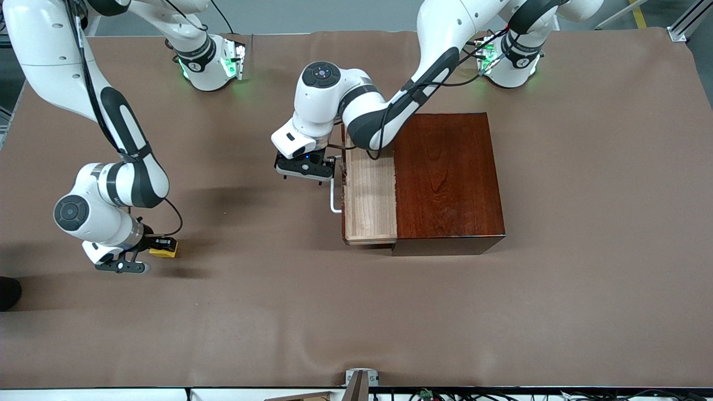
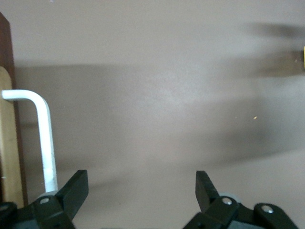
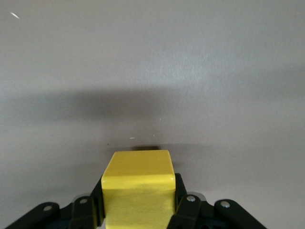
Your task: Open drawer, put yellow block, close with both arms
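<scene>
Brown cloth (image 1: pixel 356 312) covers the whole table in the front view. On it stands the dark reddish-brown wooden box (image 1: pixel 448 181), toward the left arm's end of the table. The drawer (image 1: pixel 370 195) is slid partway out of the box toward the right arm's end, showing its pale wood interior, with the white loop handle (image 1: pixel 335 195) on its front. The left gripper (image 1: pixel 306 174) hangs just in front of the drawer, beside the handle's end that lies farther from the front camera. The right gripper (image 1: pixel 146 252) is well away from the box, at the right arm's end of the table, low over the cloth, and holds the yellow block (image 1: pixel 163 248).

Left wrist view: the left gripper (image 2: pixel 142 191) stands wide open with nothing between its fingers (image 2: pixel 76 188); the handle (image 2: pixel 45 138) runs past one finger, outside the gap, next to the drawer's pale edge (image 2: pixel 8 143).

Right wrist view: the right gripper (image 3: pixel 138 202) is closed on the yellow block (image 3: pixel 138 183), its fingers (image 3: pixel 183 205) pressed against two facing sides of the block.
</scene>
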### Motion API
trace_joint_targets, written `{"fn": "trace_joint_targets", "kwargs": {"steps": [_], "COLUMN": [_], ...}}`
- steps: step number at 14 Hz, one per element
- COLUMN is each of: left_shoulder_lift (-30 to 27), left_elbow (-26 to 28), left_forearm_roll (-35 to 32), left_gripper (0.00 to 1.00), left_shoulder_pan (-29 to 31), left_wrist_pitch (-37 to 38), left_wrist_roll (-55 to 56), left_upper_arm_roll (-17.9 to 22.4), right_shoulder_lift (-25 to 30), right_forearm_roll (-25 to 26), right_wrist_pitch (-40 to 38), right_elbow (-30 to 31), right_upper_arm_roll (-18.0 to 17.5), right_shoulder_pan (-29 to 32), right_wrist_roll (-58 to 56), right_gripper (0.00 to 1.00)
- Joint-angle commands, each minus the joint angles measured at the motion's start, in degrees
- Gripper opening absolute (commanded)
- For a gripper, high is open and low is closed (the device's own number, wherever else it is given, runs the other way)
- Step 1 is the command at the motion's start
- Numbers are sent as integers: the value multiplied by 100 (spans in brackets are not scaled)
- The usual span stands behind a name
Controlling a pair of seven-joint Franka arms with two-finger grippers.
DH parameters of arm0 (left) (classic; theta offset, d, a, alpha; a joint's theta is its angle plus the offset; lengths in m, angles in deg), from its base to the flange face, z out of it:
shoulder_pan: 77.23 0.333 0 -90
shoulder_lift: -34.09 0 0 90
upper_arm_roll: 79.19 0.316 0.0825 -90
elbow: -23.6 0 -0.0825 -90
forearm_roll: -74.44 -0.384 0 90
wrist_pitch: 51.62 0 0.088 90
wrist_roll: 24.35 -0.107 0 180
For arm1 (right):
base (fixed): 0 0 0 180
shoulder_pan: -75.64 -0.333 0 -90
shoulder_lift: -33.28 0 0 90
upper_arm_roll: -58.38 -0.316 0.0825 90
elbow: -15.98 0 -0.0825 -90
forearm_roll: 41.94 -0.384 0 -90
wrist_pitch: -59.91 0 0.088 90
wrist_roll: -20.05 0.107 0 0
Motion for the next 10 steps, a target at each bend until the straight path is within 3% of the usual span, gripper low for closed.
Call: {"fn": "trace_joint_targets", "kwargs": {"steps": [1,6,10], "left_shoulder_lift": [-480,-1815,-2642], "left_elbow": [-120,-59,21], "left_forearm_roll": [50,208,971], "left_gripper": [100,100,100], "left_shoulder_pan": [93,804,1945], "left_wrist_pitch": [781,2470,4024], "left_wrist_roll": [134,73,-661], "left_upper_arm_roll": [4,30,-23], "right_shoulder_lift": [279,613,850], "right_forearm_roll": [-83,-83,-101], "right_wrist_pitch": [-374,-963,-1438], "right_elbow": [-64,-257,-486], "right_upper_arm_roll": [-39,-258,-618], "right_shoulder_pan": [39,38,38], "right_wrist_roll": [-295,-357,-375], "right_gripper": [0,0,0]}}
